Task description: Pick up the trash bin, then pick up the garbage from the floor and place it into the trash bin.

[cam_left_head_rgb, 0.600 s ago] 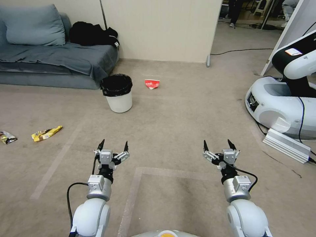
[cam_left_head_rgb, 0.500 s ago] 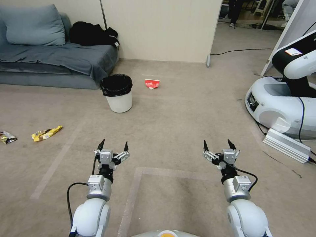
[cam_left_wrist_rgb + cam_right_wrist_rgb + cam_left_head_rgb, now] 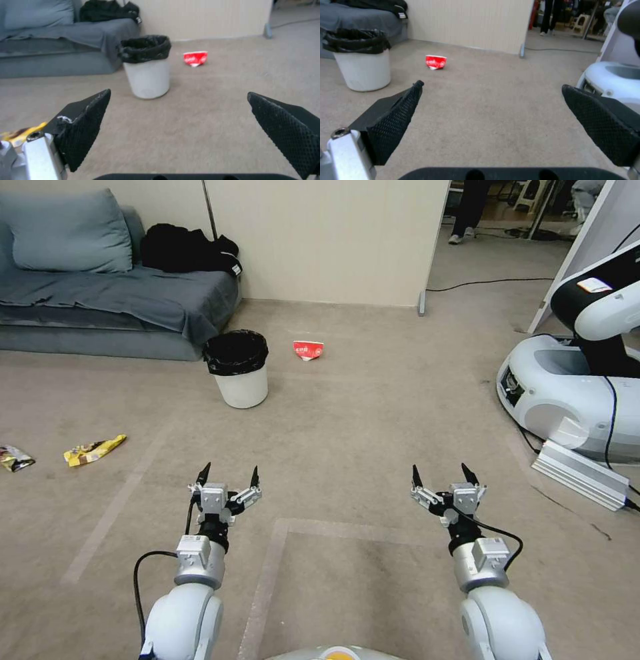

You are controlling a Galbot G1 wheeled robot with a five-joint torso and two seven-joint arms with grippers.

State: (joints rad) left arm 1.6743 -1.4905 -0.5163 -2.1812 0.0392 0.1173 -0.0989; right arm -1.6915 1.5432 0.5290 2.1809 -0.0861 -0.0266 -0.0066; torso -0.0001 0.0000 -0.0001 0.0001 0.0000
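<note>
trash bin [image 3: 237,369] stands untouched on the floor beside the sofa's [image 3: 120,300] corner, red packet [image 3: 308,350] just beyond it, yellow wrapper [image 3: 93,450] well off to the left. nothing among these has shifted since the earlier frames, so the pickup has not begun. left end effector [image 3: 229,478] and right end effector [image 3: 441,476] still hover low, fingers spread and empty, well short of the bin.
</note>
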